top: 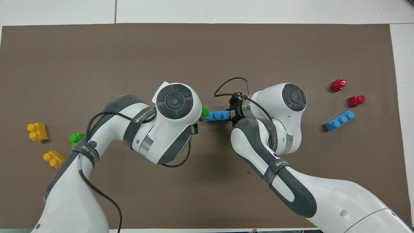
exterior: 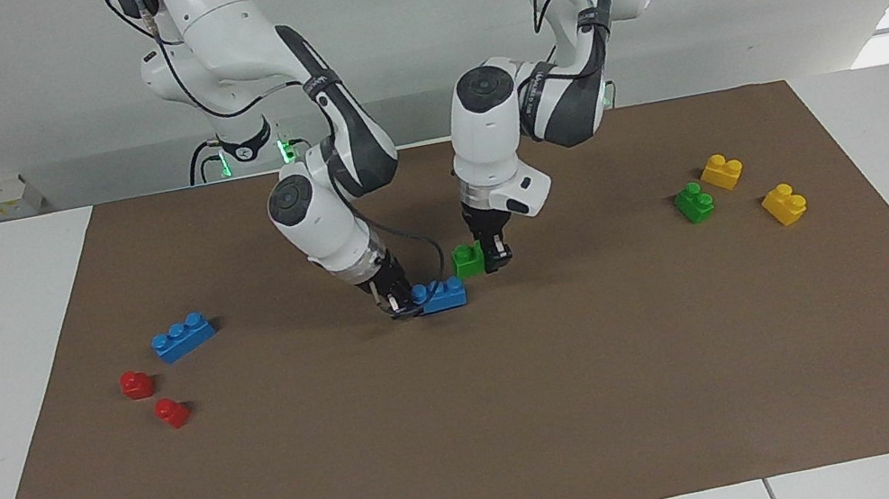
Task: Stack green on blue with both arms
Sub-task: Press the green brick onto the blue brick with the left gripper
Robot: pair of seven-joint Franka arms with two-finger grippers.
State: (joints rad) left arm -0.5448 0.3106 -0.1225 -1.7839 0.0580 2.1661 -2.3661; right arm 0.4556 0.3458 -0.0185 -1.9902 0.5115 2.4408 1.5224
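My right gripper (exterior: 400, 306) is shut on one end of a blue three-stud brick (exterior: 442, 295), held low at the middle of the brown mat (exterior: 529, 417). Seen from overhead, that blue brick (top: 218, 115) points from the right gripper (top: 233, 111) toward the left arm's end. My left gripper (exterior: 493, 258) is shut on a green two-stud brick (exterior: 467, 260), which hangs well above the mat, near but higher than the blue brick's free end. From overhead the left arm's wrist covers its gripper and most of the green brick (top: 205, 111).
A second blue brick (exterior: 183, 337) and two red bricks (exterior: 137, 383) (exterior: 172, 413) lie toward the right arm's end. Another green brick (exterior: 693, 202) and two yellow bricks (exterior: 721, 171) (exterior: 784, 204) lie toward the left arm's end.
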